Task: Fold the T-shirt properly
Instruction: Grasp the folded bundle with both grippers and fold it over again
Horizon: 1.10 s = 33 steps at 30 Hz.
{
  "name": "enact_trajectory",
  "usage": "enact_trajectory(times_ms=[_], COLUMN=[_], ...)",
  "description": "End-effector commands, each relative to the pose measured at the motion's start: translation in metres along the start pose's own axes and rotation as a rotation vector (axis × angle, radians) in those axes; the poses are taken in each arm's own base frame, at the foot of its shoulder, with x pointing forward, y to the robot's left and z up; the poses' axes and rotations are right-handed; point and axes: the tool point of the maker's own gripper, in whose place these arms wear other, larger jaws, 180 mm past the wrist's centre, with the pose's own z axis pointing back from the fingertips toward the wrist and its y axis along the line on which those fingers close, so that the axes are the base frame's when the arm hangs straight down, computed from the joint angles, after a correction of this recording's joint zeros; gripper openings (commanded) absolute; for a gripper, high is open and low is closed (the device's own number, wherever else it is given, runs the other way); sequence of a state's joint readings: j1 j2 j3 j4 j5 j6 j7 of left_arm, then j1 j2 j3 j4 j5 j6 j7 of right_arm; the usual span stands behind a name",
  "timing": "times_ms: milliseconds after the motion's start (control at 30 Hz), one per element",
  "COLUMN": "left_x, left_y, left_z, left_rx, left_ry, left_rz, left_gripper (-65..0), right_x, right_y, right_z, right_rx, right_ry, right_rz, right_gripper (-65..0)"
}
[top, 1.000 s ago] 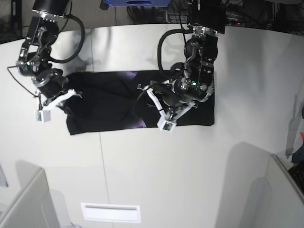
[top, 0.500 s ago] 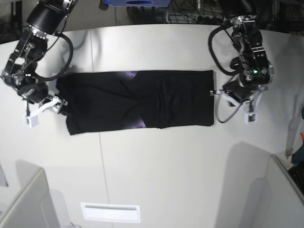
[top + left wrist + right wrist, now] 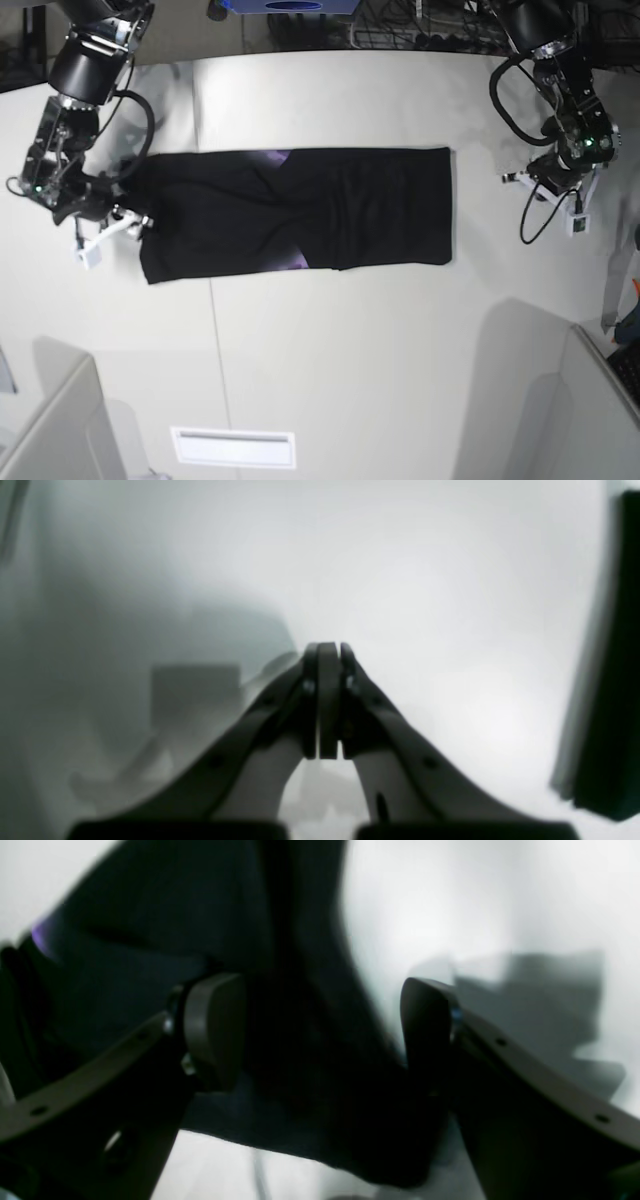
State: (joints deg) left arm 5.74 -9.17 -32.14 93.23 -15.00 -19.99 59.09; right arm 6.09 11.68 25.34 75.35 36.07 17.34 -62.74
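The black T-shirt (image 3: pixel 300 212) lies flat as a long folded band, with purple print peeking through.

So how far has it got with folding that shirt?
Partly there. The black T-shirt already lies as a long flat band on the white table, sides apparently folded in, a bit of purple print showing. Nothing is held: the left gripper is shut over bare table beside the shirt, and the right gripper is open at the other end. Folding it shorter looks left.
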Motion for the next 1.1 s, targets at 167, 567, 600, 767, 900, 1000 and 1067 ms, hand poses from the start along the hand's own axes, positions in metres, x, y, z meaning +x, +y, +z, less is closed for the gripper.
enact_trajectory(times_ms=[167,567,600,767,900,1000,1067], left_x=[0.006,-0.012,-0.015,-0.022,-0.010,-0.001,0.002], left_y=[-0.041,-0.111,-0.118,-0.155,-0.184,-0.195,-0.203], left_z=[-0.017,-0.041,-0.043,-0.048,-0.047,-0.049,-0.051], left_rx=[-0.096,-0.240,-0.254,-0.324,-0.371,-0.361,-0.362], left_ry=[-0.005,0.080,0.091,0.119,0.098,0.097,0.103], left_rz=[-0.027,-0.093,-0.095,-0.131,-0.146,-0.123,-0.129], left_gripper=[-65.0,-65.0,-65.0,-65.0,-65.0,-65.0,-65.0], right_x=[-0.010,-0.003,0.001,0.023,0.029,0.030,0.031], right_y=[0.017,0.024,0.025,0.039,0.065,0.098,0.116], right_z=[-0.008,-0.009,-0.008,0.007,0.024,0.036,0.044], right_rx=[0.054,0.067,0.068,0.067,0.081,0.121,0.145], right_ry=[0.005,-0.016,-0.025,-0.094,-0.136,-0.161,-0.176], right_rz=[0.064,0.069,0.069,0.128,0.166,0.203,0.222], right_gripper=[-21.0,-65.0,-65.0,-65.0,-65.0,-65.0,-65.0])
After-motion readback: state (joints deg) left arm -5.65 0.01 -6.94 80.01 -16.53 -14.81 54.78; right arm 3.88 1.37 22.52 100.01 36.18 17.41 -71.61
